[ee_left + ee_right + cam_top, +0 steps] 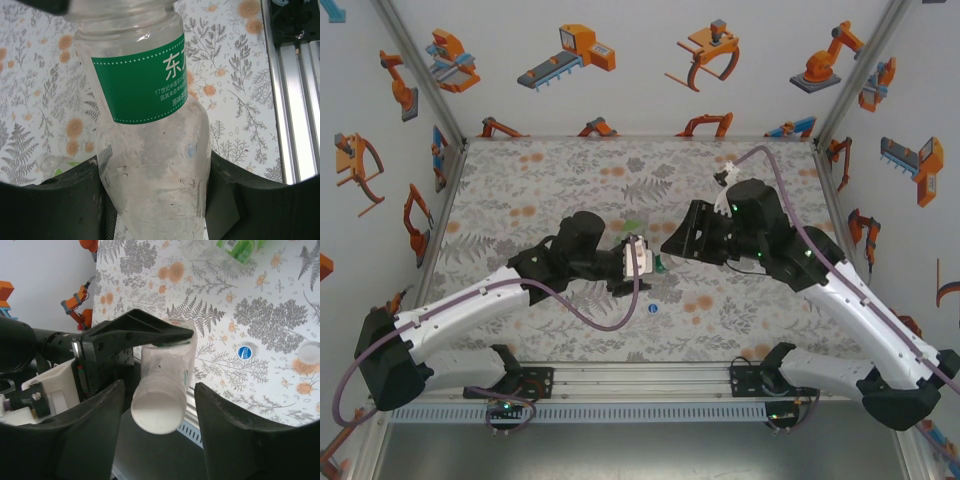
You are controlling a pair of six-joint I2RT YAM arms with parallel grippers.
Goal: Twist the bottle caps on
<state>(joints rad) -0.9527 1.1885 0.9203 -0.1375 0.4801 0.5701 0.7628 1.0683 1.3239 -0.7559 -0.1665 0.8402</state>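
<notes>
Table in a white booth: a mat printed with grey ferns, leaves and orange blossoms covers the whole tabletop. Behind the mat rises the back wall; a left wall and a right wall flank it, all three dotted with orange-and-blue cartoon pictures of machine arms and claws. Bare metal posts slant up from the mat's two far corners. A slotted aluminium rail runs along the mat's near edge, with a plain grey metal sheet just on the near side of it. Bright, even light falls across the mat.
</notes>
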